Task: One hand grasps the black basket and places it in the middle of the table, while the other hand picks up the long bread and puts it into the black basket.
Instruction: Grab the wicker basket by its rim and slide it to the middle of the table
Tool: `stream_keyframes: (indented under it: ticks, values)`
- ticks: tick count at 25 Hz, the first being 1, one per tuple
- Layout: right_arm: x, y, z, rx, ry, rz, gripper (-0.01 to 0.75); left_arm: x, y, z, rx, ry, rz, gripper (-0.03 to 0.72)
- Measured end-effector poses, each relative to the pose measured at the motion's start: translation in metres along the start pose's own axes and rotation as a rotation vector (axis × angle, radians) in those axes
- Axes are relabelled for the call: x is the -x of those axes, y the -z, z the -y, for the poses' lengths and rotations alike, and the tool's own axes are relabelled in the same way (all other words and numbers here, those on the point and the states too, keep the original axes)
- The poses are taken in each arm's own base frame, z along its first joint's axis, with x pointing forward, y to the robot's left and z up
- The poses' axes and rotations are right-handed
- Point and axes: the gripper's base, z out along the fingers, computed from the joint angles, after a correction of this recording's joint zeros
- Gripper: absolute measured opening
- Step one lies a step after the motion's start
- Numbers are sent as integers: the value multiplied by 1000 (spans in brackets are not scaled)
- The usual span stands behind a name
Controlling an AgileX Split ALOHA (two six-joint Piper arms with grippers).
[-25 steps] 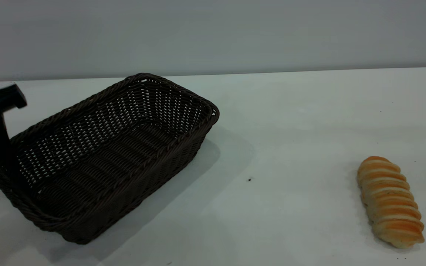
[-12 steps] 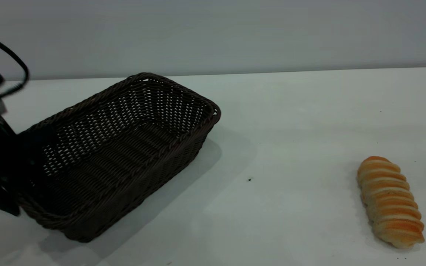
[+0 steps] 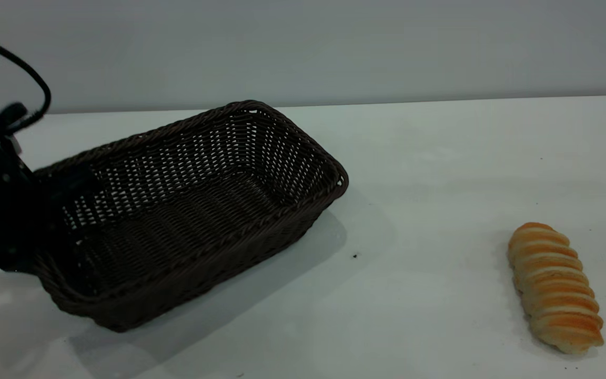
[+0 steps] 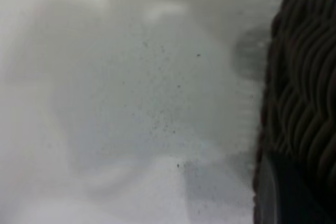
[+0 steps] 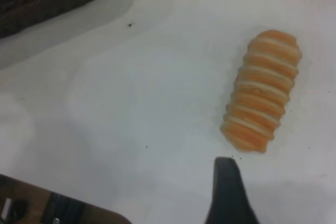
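The large rectangular dark brown-black woven wicker basket [image 3: 187,210] sits on the wide white desk [image 3: 440,168] at about 9 o'clock of the exterior view, long axis running from 8 toward 2 o'clock, not yet at mid-desk. The left tool [image 3: 45,210] is at the basket's 9 o'clock short end; it looks clamped over the braided rim w/ one finger inside the wall, but the black-on-black view is poor, so prob. pinching, not certain. In the left wrist view mostly white desk shows, with the weave and a dark finger edge at the right.

Handling, as a judgement: basket is light, stiff, open weave, rough, so it won't slip. The rim at the short end is a fair hold, but held at one end it will pivot or drag, so slide it rather than lift.

The elongated golden-orange and cream ridged loaf [image 3: 555,287] lies at 4 o'clock on the desk, well apart from the basket. It looks glossy and toy-like, so likely light, a bit slick. Best hold: across the narrow width at mid-length, fingers seated in the ridges.

The right tool is out of the exterior view. One dark finger [image 5: 228,192] shows near the loaf's end, not touching; can't tell if it's spread.
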Motion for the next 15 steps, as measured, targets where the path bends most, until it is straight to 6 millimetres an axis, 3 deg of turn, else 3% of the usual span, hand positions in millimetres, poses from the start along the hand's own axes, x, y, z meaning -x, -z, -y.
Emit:
stream_keyframes:
  ticks: [5, 8, 15]
  values:
    - [0, 0, 0, 0, 0, 0, 497, 1, 34, 16, -47, -296, 40, 138]
    - [0, 0, 0, 0, 0, 0, 497, 4, 43, 31, -66, -458, 46, 138]
    - [0, 0, 0, 0, 1, 0, 497, 24, 25, 50, -60, -586, 37, 138]
